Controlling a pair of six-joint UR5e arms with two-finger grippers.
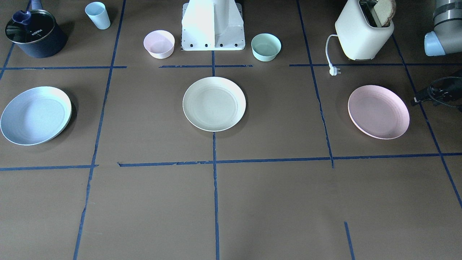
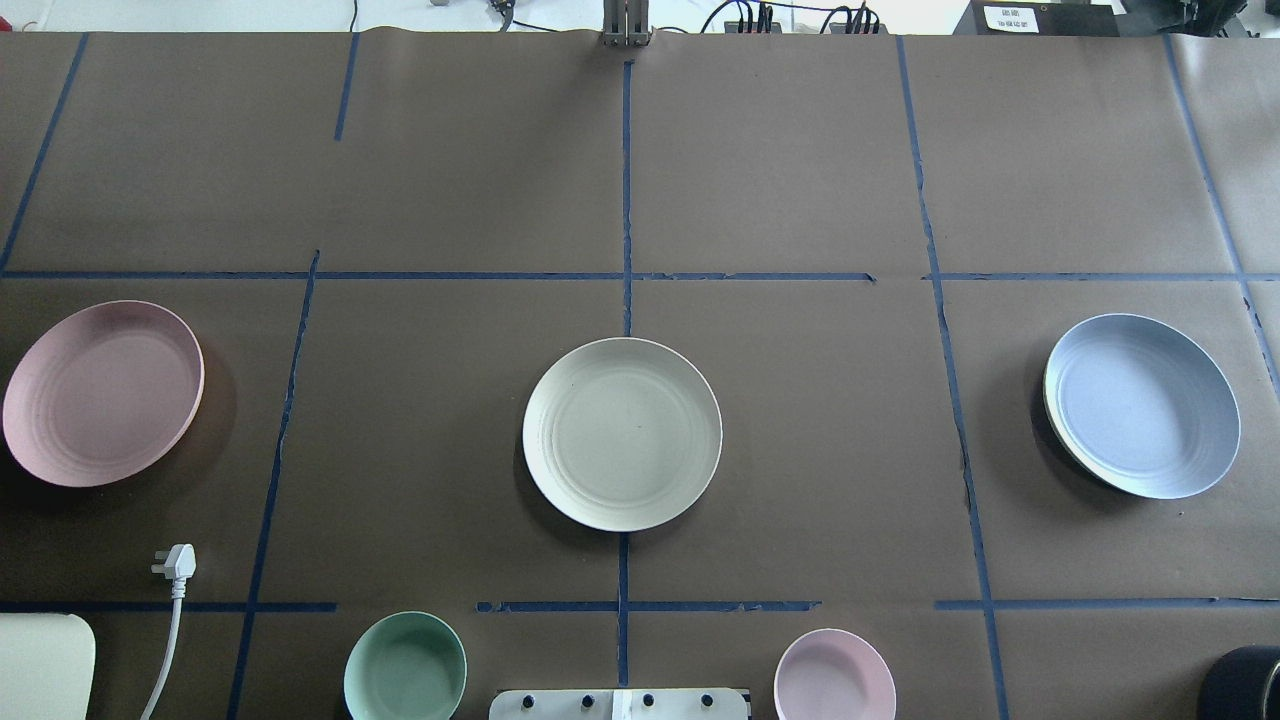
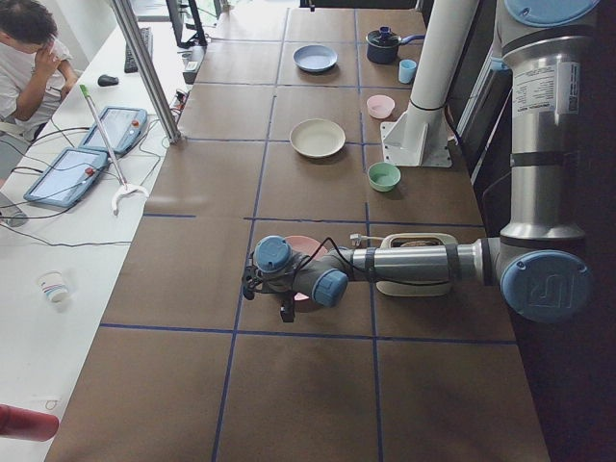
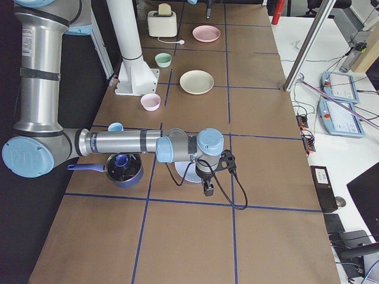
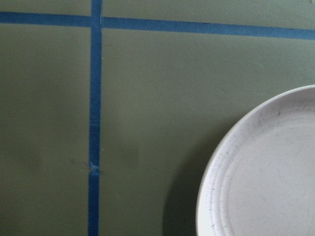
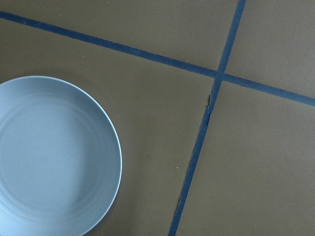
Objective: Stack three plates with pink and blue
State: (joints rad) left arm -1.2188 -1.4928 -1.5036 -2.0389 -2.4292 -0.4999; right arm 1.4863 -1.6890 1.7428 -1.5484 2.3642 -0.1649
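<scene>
On table [image 1: 270, 202], pink plate [image 1: 378, 112], cream plate [image 1: 214, 104], blue plate [image 1: 35, 115], toaster [image 1: 361, 39] holding bread [image 1: 385, 11], pincers [image 3: 287, 314] [image 4: 208, 191] empty, open or closed untellable.

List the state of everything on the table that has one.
cream plate: flat, empty
pink plate: flat, empty
blue plate: flat, empty
toaster: unplugged, bread in slot
pot: lid on
cup: upright
pink bowl: upright, empty
green bowl: upright, empty
left claw: cannot tell if open or closed, empty
right claw: cannot tell if open or closed, empty
</scene>
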